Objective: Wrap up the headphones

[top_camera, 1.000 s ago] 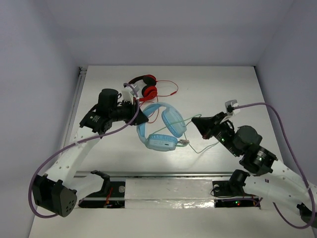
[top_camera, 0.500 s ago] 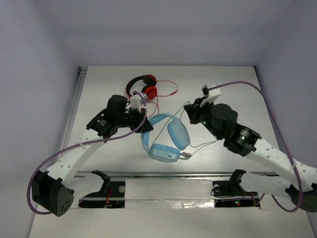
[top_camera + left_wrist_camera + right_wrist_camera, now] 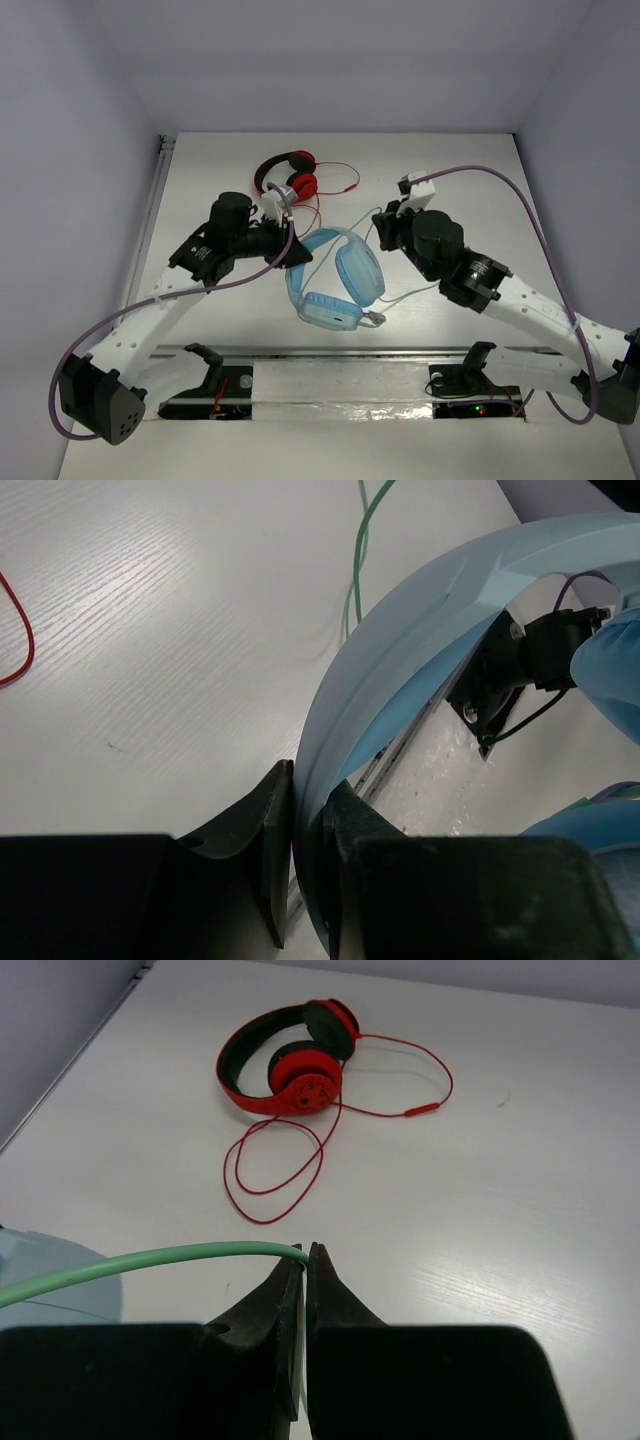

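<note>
The light-blue headphones point(image 3: 338, 282) are held up over the middle of the table, band to the left, cups to the right and front. My left gripper point(image 3: 298, 256) is shut on their wide band point(image 3: 400, 640). My right gripper point(image 3: 378, 222) is shut on the thin green cable point(image 3: 150, 1258), which runs left from its tips toward the headphones. More green cable point(image 3: 412, 292) loops on the table right of the cups.
Smaller red-and-black headphones point(image 3: 290, 175) with a looped red cable point(image 3: 290, 1160) lie at the back of the table, just behind my left gripper. A metal rail point(image 3: 330, 352) runs along the near edge.
My right gripper has moved slightly back and left, still right of the headphones, drawing the green cable with it. My left gripper has shifted the headphones slightly right and forward.
</note>
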Tool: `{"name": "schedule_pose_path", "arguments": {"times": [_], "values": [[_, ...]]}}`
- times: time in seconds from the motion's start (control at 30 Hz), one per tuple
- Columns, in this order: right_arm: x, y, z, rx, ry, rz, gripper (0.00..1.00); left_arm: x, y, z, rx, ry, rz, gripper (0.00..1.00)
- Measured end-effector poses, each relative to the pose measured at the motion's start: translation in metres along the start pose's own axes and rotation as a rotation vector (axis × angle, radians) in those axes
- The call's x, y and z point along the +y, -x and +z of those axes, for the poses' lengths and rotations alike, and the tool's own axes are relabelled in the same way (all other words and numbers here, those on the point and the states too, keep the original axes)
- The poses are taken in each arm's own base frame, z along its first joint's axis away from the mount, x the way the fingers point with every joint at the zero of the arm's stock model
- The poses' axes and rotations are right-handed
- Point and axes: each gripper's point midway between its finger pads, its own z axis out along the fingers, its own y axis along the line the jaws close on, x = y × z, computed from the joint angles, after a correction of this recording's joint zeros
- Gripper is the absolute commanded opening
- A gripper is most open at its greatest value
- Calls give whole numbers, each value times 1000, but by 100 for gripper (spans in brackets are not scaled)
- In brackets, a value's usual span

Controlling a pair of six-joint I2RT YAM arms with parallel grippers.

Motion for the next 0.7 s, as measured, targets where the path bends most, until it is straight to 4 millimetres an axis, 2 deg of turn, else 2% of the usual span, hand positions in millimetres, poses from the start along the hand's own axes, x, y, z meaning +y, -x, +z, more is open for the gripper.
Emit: {"name": "schedule_pose_path", "arguments": {"times": [0.07, 0.2, 0.37, 0.5, 0.7], "values": [[-5, -6, 1, 0, -13, 21, 0, -3, 2, -2, -10, -3, 1, 0], [-12, -35, 4, 36, -22, 49, 0, -10, 13, -9, -40, -10, 14, 0], [-7, -65, 3, 60, 36, 99, 0, -19, 31, -18, -83, -5, 38, 0], [0, -65, -2, 34, 92, 144, 0, -18, 38, -24, -97, 32, 39, 0], [4, -45, -14, -31, 135, 196, 0, -7, 45, -30, -113, 122, 41, 0]]}}
